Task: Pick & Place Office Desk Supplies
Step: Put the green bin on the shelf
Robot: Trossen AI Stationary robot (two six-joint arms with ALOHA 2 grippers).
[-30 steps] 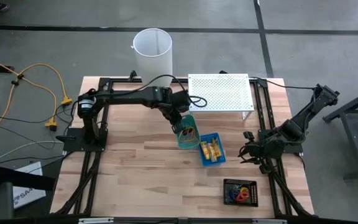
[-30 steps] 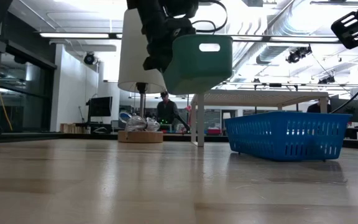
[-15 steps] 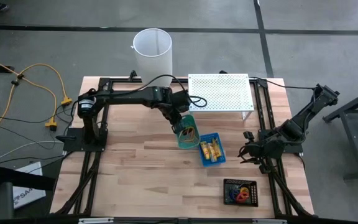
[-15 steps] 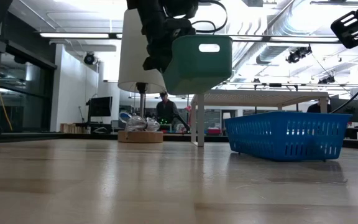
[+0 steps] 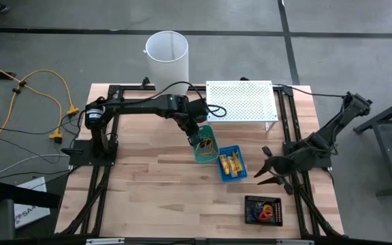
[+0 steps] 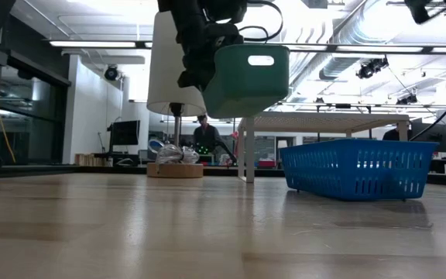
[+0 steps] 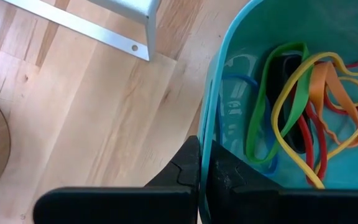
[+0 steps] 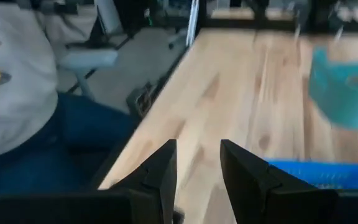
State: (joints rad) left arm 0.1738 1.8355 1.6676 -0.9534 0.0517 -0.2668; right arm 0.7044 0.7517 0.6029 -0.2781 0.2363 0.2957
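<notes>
A wooden table (image 5: pixel 155 197) is seen from above with two dark robot arms on it. The left gripper (image 5: pixel 196 137) is at the middle of the table, toward the far edge, clamped tight on the rim of a teal-green tray (image 5: pixel 205 143). The level view shows this tray lifted clear of the tabletop and slightly tilted. The left wrist view shows both fingers pinching the tray wall, and inside the tray a tangle of rubber bands (image 7: pixel 303 106) in green, yellow, red, orange and blue.

Just beside the lifted tray, toward the right edge, a blue basket tray (image 5: pixel 231 163) stands on the table holding small yellow packets (image 5: pixel 232 163). Near the front right corner sits a black tray (image 5: pixel 263 210) with a few small red, yellow and blue items whose kind cannot be told.

The right gripper (image 5: pixel 269 170) hangs over the table near the right edge, between the blue and black trays, fingers partly apart and holding nothing. A person sits beyond the table in its wrist view.

A white perforated shelf (image 5: pixel 241 101) stands at the far edge, and a tall white cylinder (image 5: pixel 167 54) on the table to the left of it.

No loose supplies show on the bare wood, so sorting appears mostly done. What seems left is setting the green tray down.
</notes>
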